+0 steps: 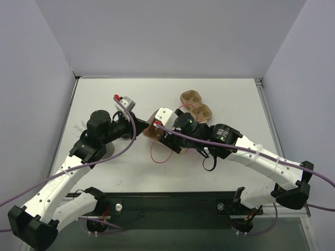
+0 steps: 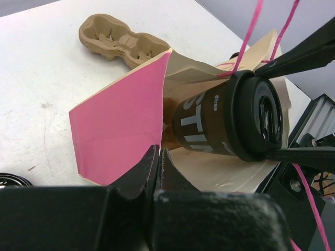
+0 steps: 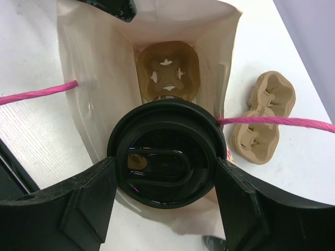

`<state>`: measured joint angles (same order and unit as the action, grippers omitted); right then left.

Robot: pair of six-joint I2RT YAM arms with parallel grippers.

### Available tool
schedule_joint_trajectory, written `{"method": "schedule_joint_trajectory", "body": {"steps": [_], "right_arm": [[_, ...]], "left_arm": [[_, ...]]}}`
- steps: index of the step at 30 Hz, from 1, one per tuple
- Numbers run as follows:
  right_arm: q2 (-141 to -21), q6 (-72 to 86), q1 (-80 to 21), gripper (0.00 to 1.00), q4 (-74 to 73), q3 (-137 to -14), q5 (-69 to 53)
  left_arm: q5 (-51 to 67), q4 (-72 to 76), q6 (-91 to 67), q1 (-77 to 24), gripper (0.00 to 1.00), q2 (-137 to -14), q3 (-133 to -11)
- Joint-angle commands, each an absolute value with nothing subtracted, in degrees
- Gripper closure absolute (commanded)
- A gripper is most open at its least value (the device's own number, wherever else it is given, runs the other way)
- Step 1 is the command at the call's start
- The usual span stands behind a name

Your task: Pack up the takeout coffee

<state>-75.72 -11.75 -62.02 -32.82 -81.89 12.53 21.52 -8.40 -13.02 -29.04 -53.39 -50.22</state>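
Right claw point(image 3: 165, 180) with coffee point(image 3: 162, 151) at bag point(image 3: 104, 78)

Takeout coffee point(image 2: 230, 117) lies partway inside the paper bag point(image 2: 120, 125), carrier point(image 2: 123, 42) behind.

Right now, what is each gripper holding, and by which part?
The right gripper clamps the takeout coffee by its black lid; the left gripper pinches the paper bag at its pink side's edge.
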Motion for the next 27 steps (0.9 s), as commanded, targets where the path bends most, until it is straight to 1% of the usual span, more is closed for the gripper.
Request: {"method": "schedule_joint_trajectory", "body": {"steps": [1, 5, 11, 20, 27], "right_arm": [[-74.18, -14.33, -64.06, 0.54, -31.20, -81.12, 14.49], [-73.65, -15.55, -65.83, 0.54, -31.55, -83.23, 15.91], [-74.27, -19.59, -66.18, 0.53, -31.46, -83.58, 13.54], [-75.67, -21.53, -68.29, 0.54, -30.59, -88.15, 18.89], [-76.81, -21.88, -68.82, 0.53, -31.02, -87.90, 17.58]], "left_arm": [[19.35, -3.24, -15.29, -29.36, 1.00, -51.50, -51.41], [16.26, -4.92, -14.94, -29.36, 1.00, -51.15, -52.82], [16.43, -3.51, -15.38, -29.36, 1.00, -50.80, -51.68], [13.89, -5.80, -13.98, -29.44, 1.00, -51.15, -52.21], [15.02, -4.58, -13.97, -29.53, 1.00, -51.15, -51.95]]}}
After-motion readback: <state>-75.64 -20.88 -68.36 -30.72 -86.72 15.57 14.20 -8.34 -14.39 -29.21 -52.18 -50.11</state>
